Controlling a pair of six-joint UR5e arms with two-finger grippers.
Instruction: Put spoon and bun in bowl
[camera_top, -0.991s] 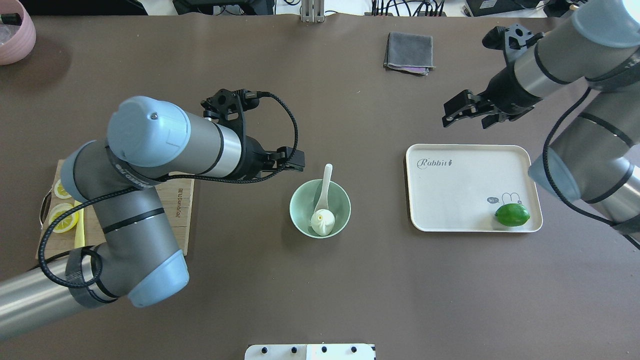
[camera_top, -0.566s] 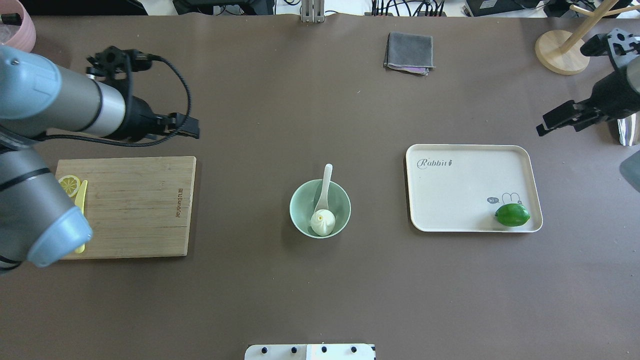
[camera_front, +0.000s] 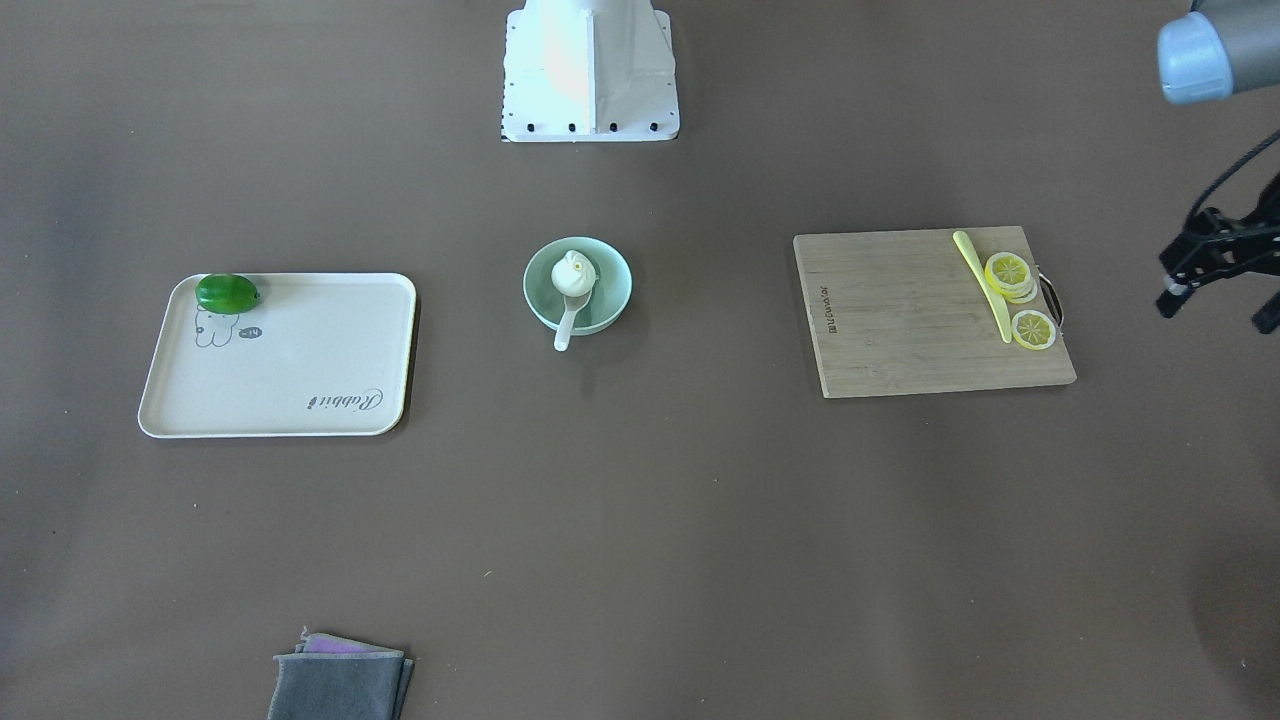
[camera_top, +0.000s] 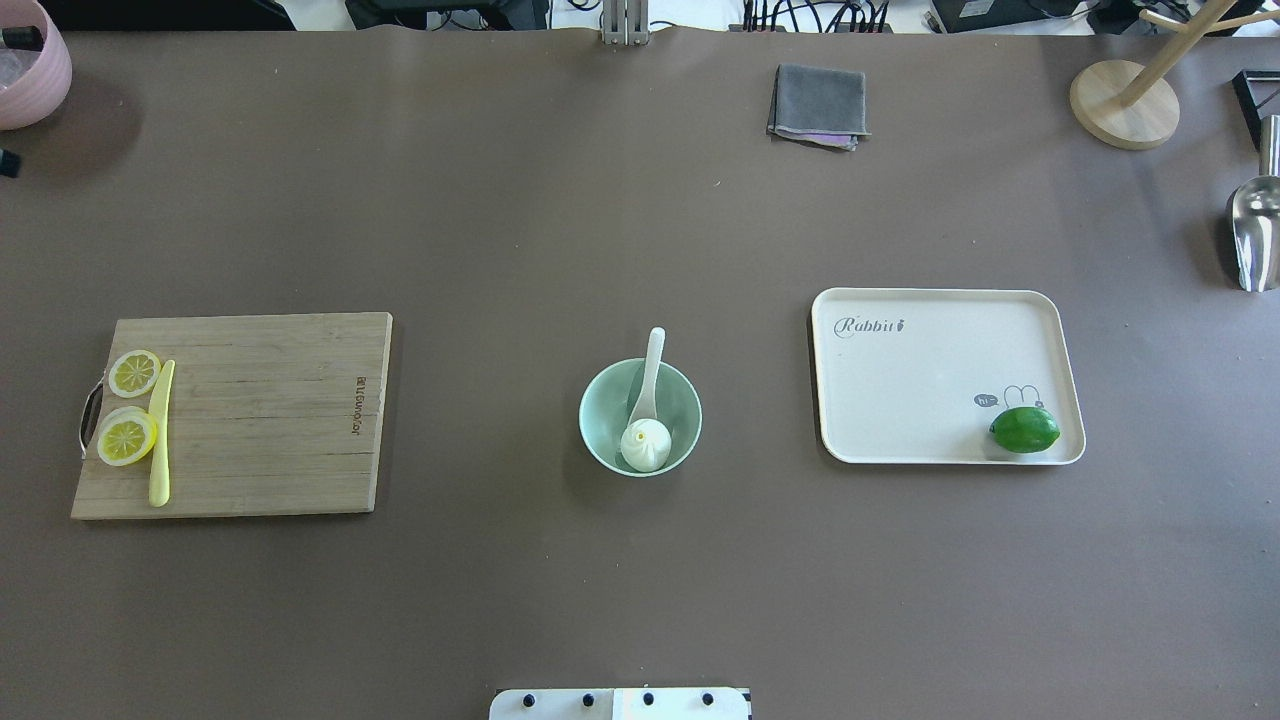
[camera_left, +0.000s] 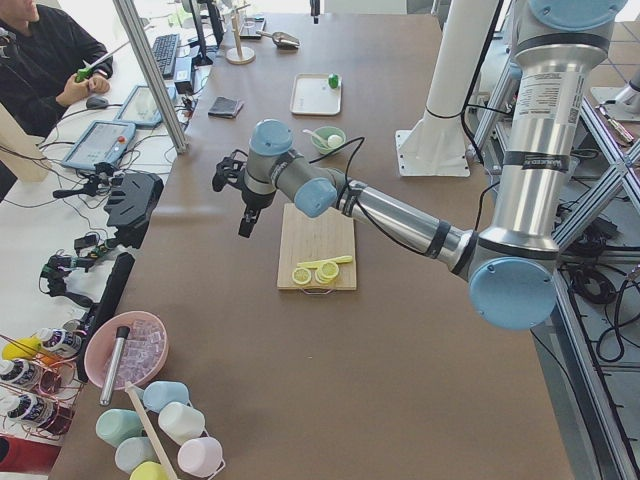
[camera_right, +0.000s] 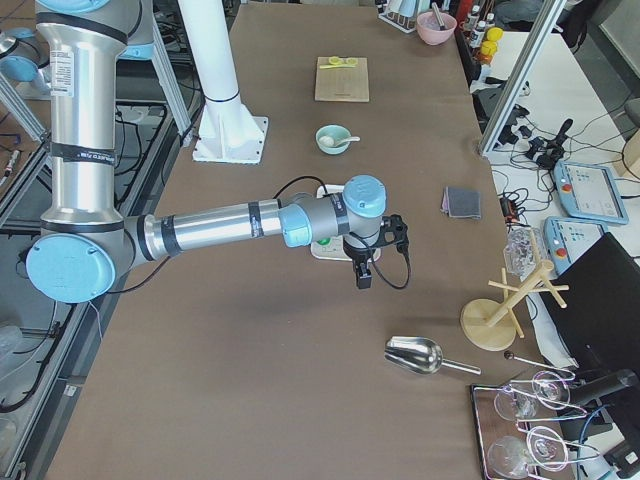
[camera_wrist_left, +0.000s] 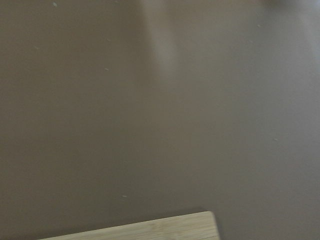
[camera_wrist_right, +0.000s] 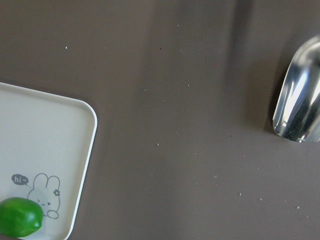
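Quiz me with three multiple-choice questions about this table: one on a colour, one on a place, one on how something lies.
1. The fruit on the tray is: A red, B green, C yellow.
2. The bun sits: A in the bowl, B on the tray, C beside the bowl.
3. The spoon: A lies flat on the tray, B leans in the bowl, handle over the rim, C lies beside the bowl.
1 B: the fruit is plainly green. 2 A: the bun rests inside the bowl. 3 B: scoop by the bun, handle past the rim.

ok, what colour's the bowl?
The bowl is plain pale mint green; it shows best in the overhead exterior view.
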